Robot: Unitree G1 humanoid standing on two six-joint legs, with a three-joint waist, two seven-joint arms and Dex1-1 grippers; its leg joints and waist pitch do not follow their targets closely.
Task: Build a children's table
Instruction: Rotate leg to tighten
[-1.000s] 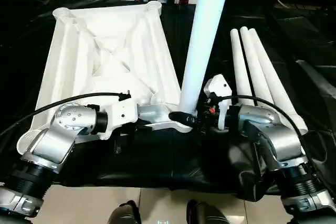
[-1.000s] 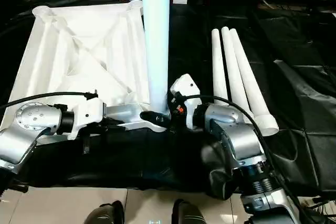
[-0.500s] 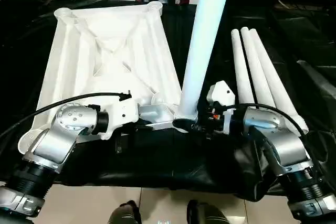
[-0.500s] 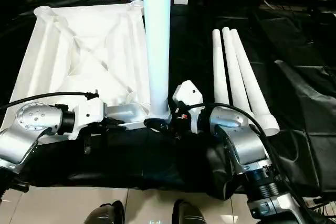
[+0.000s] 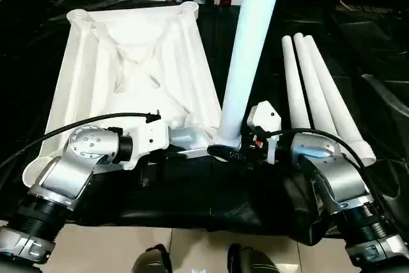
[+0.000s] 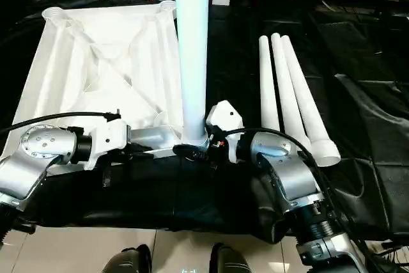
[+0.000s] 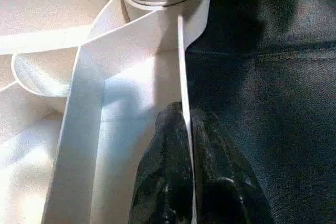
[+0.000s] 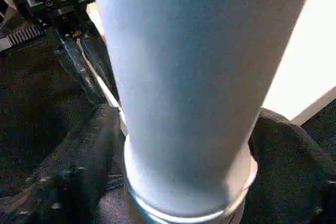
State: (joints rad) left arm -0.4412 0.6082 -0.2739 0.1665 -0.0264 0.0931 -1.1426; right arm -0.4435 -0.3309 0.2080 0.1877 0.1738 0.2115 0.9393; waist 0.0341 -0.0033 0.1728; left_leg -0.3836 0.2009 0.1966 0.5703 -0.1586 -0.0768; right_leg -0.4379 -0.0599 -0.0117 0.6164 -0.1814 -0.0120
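A: Looking down over the forearms, why is the tabletop point(image 5: 128, 81) lying ribs-up on the black-draped bench point(image 5: 192, 196)?

B: So its round corner sockets face upward and can take legs. One leg point(image 5: 246, 62) already stands upright in the socket at the tabletop's near right corner, just below the middle of the scene.

A: And the left gripper point(image 7: 186, 145)?

B: Its jaws are pinched narrow on the thin near rim of the tabletop, one finger on each side of the wall, just beside that socket. I judge it is there to keep the top from sliding while the leg is worked in.

A: The right gripper point(image 5: 225, 153)?

B: It sits at the foot of the standing leg with its jaws set wide around the flared base. Whether they press on it, I cannot tell. Probably it is seating or turning the leg.

A: Count things for me.

B: One tabletop, with two far sockets plainly showing at eleven and twelve o'clock. Four legs: one standing, and three spare legs point(image 5: 319, 94) lying side by side at about two o'clock, flared ends nearest the robot.
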